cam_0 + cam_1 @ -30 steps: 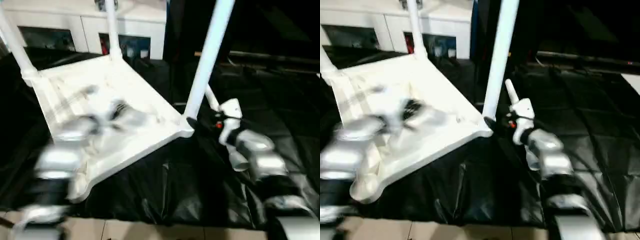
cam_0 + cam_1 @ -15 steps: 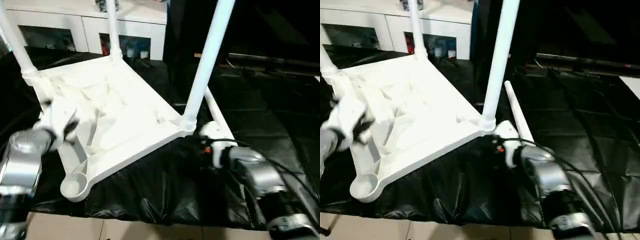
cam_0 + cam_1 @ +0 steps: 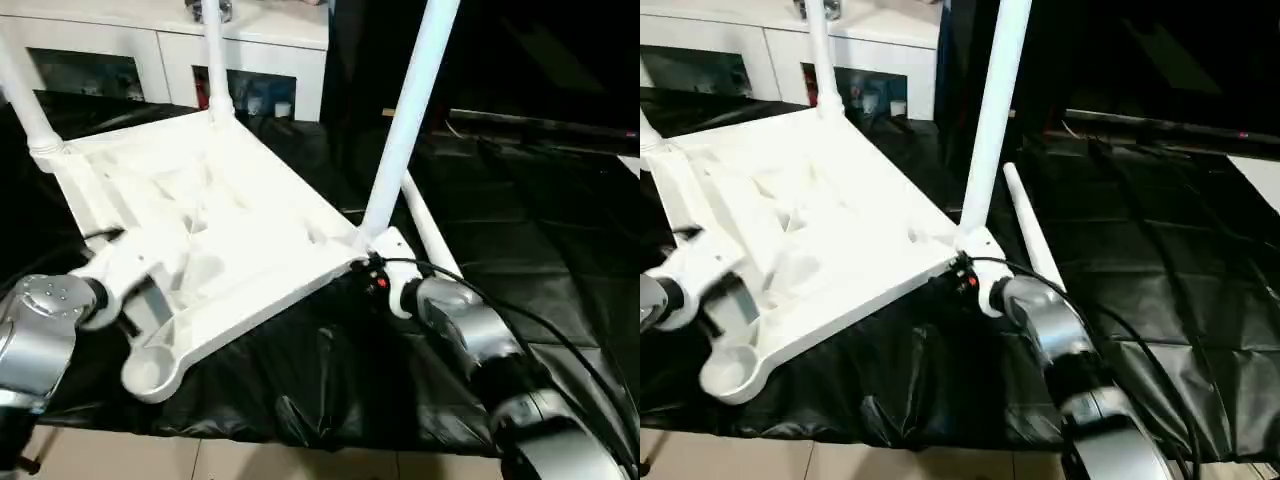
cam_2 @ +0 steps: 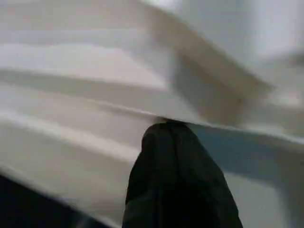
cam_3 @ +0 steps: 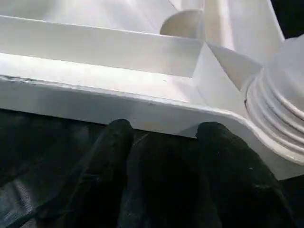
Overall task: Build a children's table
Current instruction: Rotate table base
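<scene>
Lying upside down on the black-draped surface (image 3: 560,250), the children's tabletop (image 3: 210,210) shows its ribbed underside, with three white legs standing up from its corner sockets: one at the far left corner (image 3: 25,100), one at the far corner (image 3: 215,60), and one at the near right corner (image 3: 410,110). The nearest corner socket (image 3: 150,372) is open with nothing in it. At the left, the left gripper (image 4: 173,137) has its fingers closed together, the tips pressed against a white rib on the tabletop's left edge, with nothing between them. Further right, a fourth leg (image 3: 1030,235) lies loose on the black cloth just beside the near right corner. The right gripper (image 5: 164,130) sits at that same corner, its two black fingers (image 5: 114,142) parted and their tips touching the tabletop's outer rim below the threaded socket, gripping nothing. Behind the surface stands a white glass-door cabinet (image 3: 250,60).
</scene>
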Robot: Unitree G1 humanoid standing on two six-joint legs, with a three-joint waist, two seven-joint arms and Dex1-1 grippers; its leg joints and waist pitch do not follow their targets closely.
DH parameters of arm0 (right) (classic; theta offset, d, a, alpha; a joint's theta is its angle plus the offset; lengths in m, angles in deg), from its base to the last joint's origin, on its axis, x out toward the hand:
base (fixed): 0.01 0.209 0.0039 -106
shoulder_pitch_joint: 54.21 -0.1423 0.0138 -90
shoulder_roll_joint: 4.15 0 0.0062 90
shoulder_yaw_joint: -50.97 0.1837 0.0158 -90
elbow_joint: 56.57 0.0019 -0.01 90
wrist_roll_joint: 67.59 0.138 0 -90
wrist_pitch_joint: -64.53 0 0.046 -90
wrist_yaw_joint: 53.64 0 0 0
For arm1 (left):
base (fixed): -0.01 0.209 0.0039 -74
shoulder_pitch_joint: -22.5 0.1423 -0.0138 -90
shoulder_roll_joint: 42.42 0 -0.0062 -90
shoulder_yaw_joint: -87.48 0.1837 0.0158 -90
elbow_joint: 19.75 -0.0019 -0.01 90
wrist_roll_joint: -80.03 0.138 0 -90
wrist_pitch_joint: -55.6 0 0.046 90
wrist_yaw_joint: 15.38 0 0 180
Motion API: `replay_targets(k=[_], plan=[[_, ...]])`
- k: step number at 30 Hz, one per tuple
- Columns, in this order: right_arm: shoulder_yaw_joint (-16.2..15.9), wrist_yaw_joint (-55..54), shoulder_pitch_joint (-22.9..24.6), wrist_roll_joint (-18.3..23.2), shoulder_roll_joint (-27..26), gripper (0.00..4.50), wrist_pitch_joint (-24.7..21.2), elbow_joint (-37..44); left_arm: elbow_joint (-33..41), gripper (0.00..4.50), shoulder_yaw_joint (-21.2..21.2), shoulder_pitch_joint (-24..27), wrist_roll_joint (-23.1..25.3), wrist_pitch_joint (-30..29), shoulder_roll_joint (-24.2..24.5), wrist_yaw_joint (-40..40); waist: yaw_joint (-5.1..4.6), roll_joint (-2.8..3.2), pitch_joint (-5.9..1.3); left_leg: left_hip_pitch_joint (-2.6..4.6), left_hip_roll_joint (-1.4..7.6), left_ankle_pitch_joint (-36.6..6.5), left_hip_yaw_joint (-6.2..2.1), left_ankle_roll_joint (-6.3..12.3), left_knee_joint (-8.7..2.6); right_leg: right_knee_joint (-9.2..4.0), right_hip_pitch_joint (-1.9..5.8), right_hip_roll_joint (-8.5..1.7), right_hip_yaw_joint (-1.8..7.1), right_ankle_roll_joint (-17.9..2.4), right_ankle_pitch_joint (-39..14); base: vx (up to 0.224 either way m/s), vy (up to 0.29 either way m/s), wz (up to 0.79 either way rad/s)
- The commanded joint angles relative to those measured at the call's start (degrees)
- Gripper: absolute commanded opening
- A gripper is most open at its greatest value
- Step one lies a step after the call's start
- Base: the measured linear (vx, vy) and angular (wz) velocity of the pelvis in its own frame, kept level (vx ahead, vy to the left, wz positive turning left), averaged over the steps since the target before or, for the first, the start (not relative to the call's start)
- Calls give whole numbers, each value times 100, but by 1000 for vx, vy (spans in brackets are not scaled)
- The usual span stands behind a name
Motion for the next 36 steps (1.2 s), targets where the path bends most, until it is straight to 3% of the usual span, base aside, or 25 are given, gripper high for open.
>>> replay_targets(k=[1,8,12,17,23,28,30,36], plan=[[-31,-56,-150,-94,-30,219,116,-173,297,0,232,53,-188,58,67,426,11,151,-341,-8,0,-1155,43,-10,-436,-373,358,-249,288,-997,-1549,0,0,0],[21,-183,-423,-137,-166,151,373,-651,965,0,479,84,-864,100,224,1385,19,171,-350,-3,-4,-1056,64,-93,-429,-311,378,-235,298,-1179,-1109,0,0,0],[84,-277,-606,-84,-257,121,505,-939,1205,0,565,-46,-1241,100,19,1685,12,200,-363,-3,-11,-999,68,-143,-422,-285,396,-224,298,-1231,-889,0,0,0],[132,-321,-724,-105,-331,71,632,-1157,1419,0,837,-187,-1460,-2,-307,1802,-40,179,-374,-29,-18,-891,75,-113,-403,-270,435,-224,302,-1298,-726,0,0,0],[146,-284,-783,-86,-394,20,731,-1277,1331,0,1235,-466,-1454,69,-825,1697,-74,157,-364,-49,-22,-1064,69,-101,-394,-308,439,-238,303,-1203,-1111,0,0,0],[183,-227,-833,-82,-378,3,807,-1390,833,0,1465,-787,-1239,276,-1399,1262,-71,191,-347,-32,-28,-1295,63,-104,-382,-384,402,-216,293,-1009,-1601,0,0,0],[207,-177,-841,-81,-381,3,832,-1420,649,0,1528,-896,-1174,321,-1564,1110,-65,229,-352,-49,-30,-1299,47,-112,-389,-379,419,-214,286,-989,-1613,0,0,0],[392,-473,-943,-48,-253,3,948,-1313,343,0,1400,-1061,-1163,755,-1787,782,-64,255,-375,-62,-30,-1098,35,-35,-362,-333,440,-217,280,-1137,-1226,0,0,0]])
